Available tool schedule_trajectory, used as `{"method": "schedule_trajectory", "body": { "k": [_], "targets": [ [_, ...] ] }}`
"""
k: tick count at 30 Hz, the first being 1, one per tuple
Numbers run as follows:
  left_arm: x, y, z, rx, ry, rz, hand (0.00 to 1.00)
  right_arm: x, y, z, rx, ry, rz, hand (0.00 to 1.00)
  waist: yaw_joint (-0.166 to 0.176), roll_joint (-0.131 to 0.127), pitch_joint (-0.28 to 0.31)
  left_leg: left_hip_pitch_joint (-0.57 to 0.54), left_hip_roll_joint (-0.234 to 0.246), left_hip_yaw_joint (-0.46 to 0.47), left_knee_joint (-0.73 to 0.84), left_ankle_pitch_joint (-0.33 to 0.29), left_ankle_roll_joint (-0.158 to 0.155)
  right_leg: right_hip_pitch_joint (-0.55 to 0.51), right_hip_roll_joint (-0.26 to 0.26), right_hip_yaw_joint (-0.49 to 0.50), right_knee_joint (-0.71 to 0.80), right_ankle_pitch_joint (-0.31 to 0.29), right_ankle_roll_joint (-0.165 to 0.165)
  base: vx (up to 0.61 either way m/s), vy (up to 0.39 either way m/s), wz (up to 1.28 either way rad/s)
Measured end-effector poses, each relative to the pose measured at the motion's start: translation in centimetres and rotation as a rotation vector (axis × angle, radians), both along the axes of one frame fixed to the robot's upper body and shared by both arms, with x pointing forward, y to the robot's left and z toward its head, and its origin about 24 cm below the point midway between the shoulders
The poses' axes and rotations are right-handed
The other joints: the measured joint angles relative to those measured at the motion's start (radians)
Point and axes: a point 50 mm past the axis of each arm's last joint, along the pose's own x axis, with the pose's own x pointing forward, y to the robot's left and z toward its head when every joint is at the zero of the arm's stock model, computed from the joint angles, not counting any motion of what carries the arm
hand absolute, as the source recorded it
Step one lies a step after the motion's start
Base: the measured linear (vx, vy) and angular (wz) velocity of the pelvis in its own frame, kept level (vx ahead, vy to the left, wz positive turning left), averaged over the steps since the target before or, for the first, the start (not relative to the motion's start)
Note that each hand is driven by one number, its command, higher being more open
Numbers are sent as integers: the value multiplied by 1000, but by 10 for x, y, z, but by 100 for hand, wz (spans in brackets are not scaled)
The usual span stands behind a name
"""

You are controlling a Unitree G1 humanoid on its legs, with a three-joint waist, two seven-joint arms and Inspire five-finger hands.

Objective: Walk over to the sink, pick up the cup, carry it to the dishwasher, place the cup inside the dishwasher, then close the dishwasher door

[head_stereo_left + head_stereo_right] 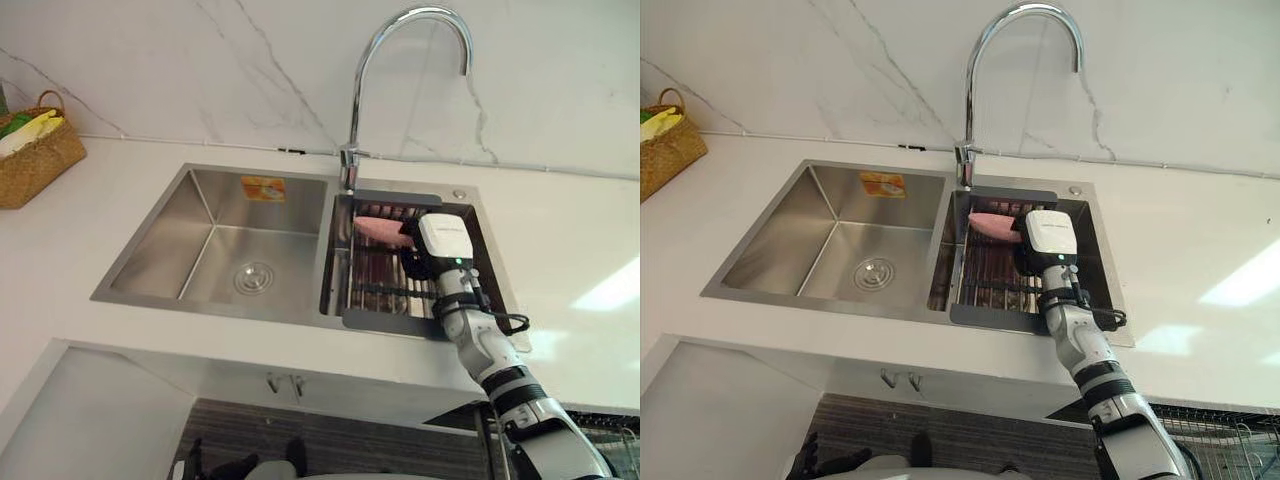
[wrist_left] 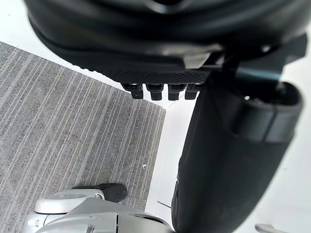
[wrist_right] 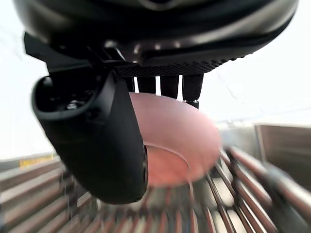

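Setting: a double-bowl steel sink (image 1: 150, 255) is sunk into a white counter (image 1: 565, 225), with a marbled wall behind it.
Tap: a curved chrome tap (image 1: 354, 110) is mounted at the back, between the two bowls.
Left bowl: a round drain (image 1: 253, 277) is seen in its floor, and an orange sticker (image 1: 263, 188) is stuck on its back wall.
Right bowl: it is covered by a dark-framed drain rack (image 1: 372, 282) with bars.
Cup: a pink cup (image 1: 376, 228) is laid on its side at the back of the rack, near the foot of the tap.
Right hand: the right hand (image 1: 413, 262) is reached over the rack to the cup's right end.
Right hand's grip: in the right wrist view the thumb (image 3: 97, 145) is set against the cup's near side and the fingers (image 3: 192, 88) are brought down over its far rim, so the cup is pinched between them.
Left hand: the left hand (image 2: 160, 73) is held low over grey striped floor (image 2: 68, 116); its fingers (image 2: 156, 91) are relaxed and nothing is held.
Counter's left end: a woven basket (image 1: 38, 158) with yellow and green things in it is stood by the wall.
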Motion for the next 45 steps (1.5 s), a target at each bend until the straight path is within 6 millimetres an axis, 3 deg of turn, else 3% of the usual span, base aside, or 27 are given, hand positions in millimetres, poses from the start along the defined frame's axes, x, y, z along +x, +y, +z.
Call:
{"method": "schedule_trajectory", "body": {
  "k": [10, 16, 19, 23, 27, 28, 30, 31, 33, 34, 35, 36, 37, 38, 40, 41, 42, 45],
  "targets": [
    [-2, 0, 0, -1, -1, 12, 100, 7, 6, 33, 62, -115, 88, 0, 3, 2, 2, 0, -3, -4, 0, -1, -2, 4, -2, -7, -2, -1, 2, 2, 3, 1],
    [-5, -1, 0, -3, 1, 17, 100, 2, -6, 75, 184, -264, 109, 0, -13, 6, 6, 2, -3, 3, 0, -2, -1, 2, -3, 5, -2, -1, 3, 5, 4, -4],
    [-7, -1, 0, 4, 1, -5, 100, -6, -10, 90, 221, -311, 120, 0, -24, 5, 6, 13, -1, 21, 1, -4, 3, 0, -3, 23, -1, 0, 4, 9, 8, -17],
    [-7, 1, 1, 22, 3, -62, 100, -33, -21, 101, 223, -379, 142, 0, -31, 5, 6, 19, 13, 76, 5, -13, 2, -50, 0, 93, 44, 3, 1, 11, 25, -46],
    [-4, 6, 3, 55, 9, -139, 100, -48, -35, 106, 228, -432, 96, 0, -64, 4, 7, 17, 26, 163, 5, -28, 1, -137, 6, 195, 125, 12, -3, -38, 51, -72],
    [2, 8, 4, 65, 8, -169, 100, -51, -41, 109, 230, -455, 70, 0, -80, 1, 10, 14, 31, 206, 6, -39, 13, -177, 12, 210, 144, 36, -11, -107, 42, -102],
    [7, 9, 4, 65, 4, -162, 100, -52, -42, 111, 238, -477, 55, 0, -72, 16, 12, 0, 70, 285, 2, -33, 45, -187, 46, 178, 90, 106, -75, -156, 11, -131],
    [16, 12, 5, 70, -3, -154, 100, -52, -41, 112, 238, -487, 59, 0, -63, 25, 25, 1, 107, 362, 6, -28, 55, -217, 13, -28, 275, -1, -146, -177, -3, -145],
    [25, 14, 7, 70, -20, -135, 100, -51, -40, 112, 234, -491, 67, 0, -52, 26, 26, -4, 138, 427, 16, -28, 55, -203, -62, -191, 440, -72, -154, -137, 0, -131],
    [32, 16, 8, 64, -43, -107, 100, -51, -38, 114, 219, -497, 78, 0, -42, 23, 24, -14, 164, 472, 32, -28, 55, -171, -122, -283, 519, -97, -173, -74, -68, -136],
    [36, 18, 10, 61, -66, -82, 100, -49, -34, 118, 191, -506, 97, 0, -34, 16, 20, -33, 187, 522, 55, -28, 55, -140, -170, -345, 555, -99, -181, -70, -112, -137],
    [39, 18, 11, 59, -76, -72, 100, -48, -33, 120, 173, -511, 105, 0, -27, 10, 17, -46, 198, 546, 69, -29, 53, -125, -190, -358, 550, -93, -183, -62, -198, -126],
    [41, 20, 12, 58, -87, -58, 100, -46, -30, 123, 154, -514, 124, 0, -17, -5, 9, -66, 210, 584, 91, -30, 48, -106, -206, -365, 505, -11, -196, -70, -281, -120],
    [46, 23, 13, 57, -97, -39, 100, -42, -29, 128, 130, -520, 142, 0, -6, -18, 9, -88, 233, 621, 129, -25, 21, -90, -173, -349, 386, 33, -159, -86, -394, -124],
    [40, 21, 10, 45, -74, 31, 100, -37, -36, 124, 106, -489, 116, 0, -3, -13, 8, -86, 275, 640, 149, -9, 1, -40, -98, -352, 227, 28, -148, -77, -354, -85],
    [36, 21, 8, 37, -55, 42, 100, -37, -45, 122, 94, -470, 79, 0, -9, -14, 8, -85, 288, 656, 166, -8, -2, -20, -67, -339, 163, 32, -114, -82, -288, -53],
    [32, 18, 7, 22, -44, 36, 100, -40, -54, 119, 88, -461, 48, 0, -9, -14, 8, -82, 298, 672, 173, -2, -10, -5, -44, -319, 109, 39, -78, -84, -250, -40],
    [24, 8, 3, -10, -33, 48, 100, -59, -74, 109, 88, -446, -29, 0, -20, -17, 9, -79, 310, 686, 171, 21, -43, 26, -7, -300, 18, 36, -13, -117, -204, -24]
  ]
}}
